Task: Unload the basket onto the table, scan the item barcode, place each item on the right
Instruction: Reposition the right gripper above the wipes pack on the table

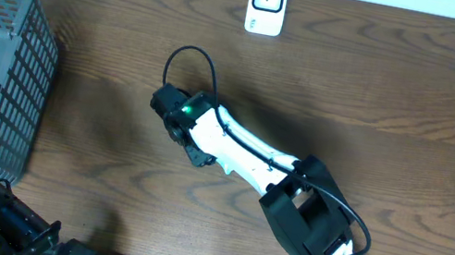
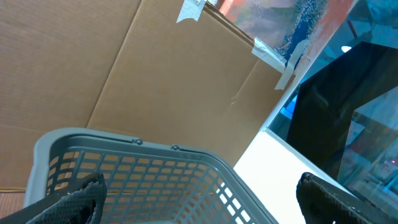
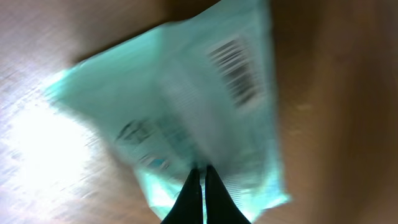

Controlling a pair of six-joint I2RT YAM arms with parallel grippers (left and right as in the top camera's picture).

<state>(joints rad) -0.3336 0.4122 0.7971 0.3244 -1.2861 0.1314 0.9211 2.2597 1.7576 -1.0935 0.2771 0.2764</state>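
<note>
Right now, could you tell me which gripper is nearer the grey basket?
Left. The left gripper, fingers open, sits right at the rim of the grey basket; the right gripper is well away from it, shut on a teal packet.

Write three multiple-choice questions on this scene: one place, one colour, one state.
1. Where on the table is the white scanner? A far edge, B near edge, C left corner.
2. What colour is the packet pinched by the right gripper? A red, B mint green, C yellow.
3. How is the left gripper? A shut, B open, C out of view.
Answers: A, the overhead view shows it at the top middle; B, the right wrist view shows pale green wrap; B, its jaws stand wide apart.
</note>
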